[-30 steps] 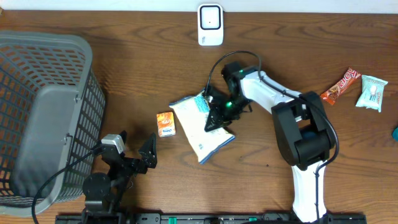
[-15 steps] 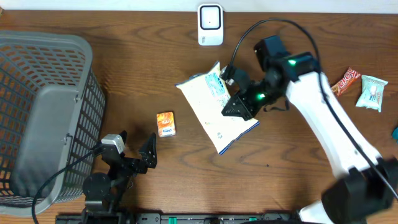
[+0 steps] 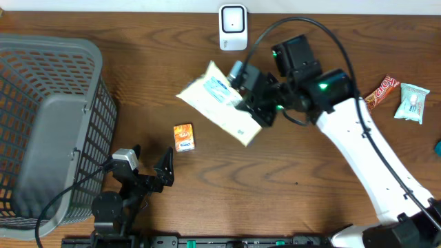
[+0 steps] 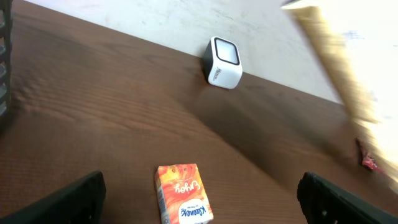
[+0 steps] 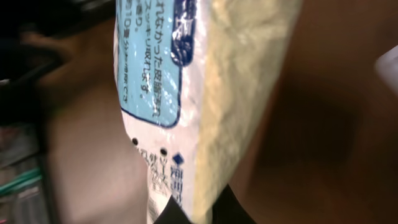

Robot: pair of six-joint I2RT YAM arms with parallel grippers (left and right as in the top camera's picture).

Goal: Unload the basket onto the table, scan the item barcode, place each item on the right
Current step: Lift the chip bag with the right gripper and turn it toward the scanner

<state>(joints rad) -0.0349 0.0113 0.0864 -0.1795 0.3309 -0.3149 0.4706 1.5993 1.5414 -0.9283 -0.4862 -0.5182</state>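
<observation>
Your right gripper (image 3: 253, 105) was clamped on the white snack bag (image 3: 210, 96), which you'd just swung up-left toward the scanner (image 3: 233, 27) at top centre, so the scan looked close. Left gripper (image 3: 150, 160) idled wide open, lower left.

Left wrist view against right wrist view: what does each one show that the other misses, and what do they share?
Only left wrist: the white scanner at the far edge, the orange box lying flat, and a basket edge. Only right wrist: the blue printed label up close, with the right gripper shut on the white pack at its lower edge. Both: that pack, blurred at the left wrist's upper right, and the wooden table.
</observation>
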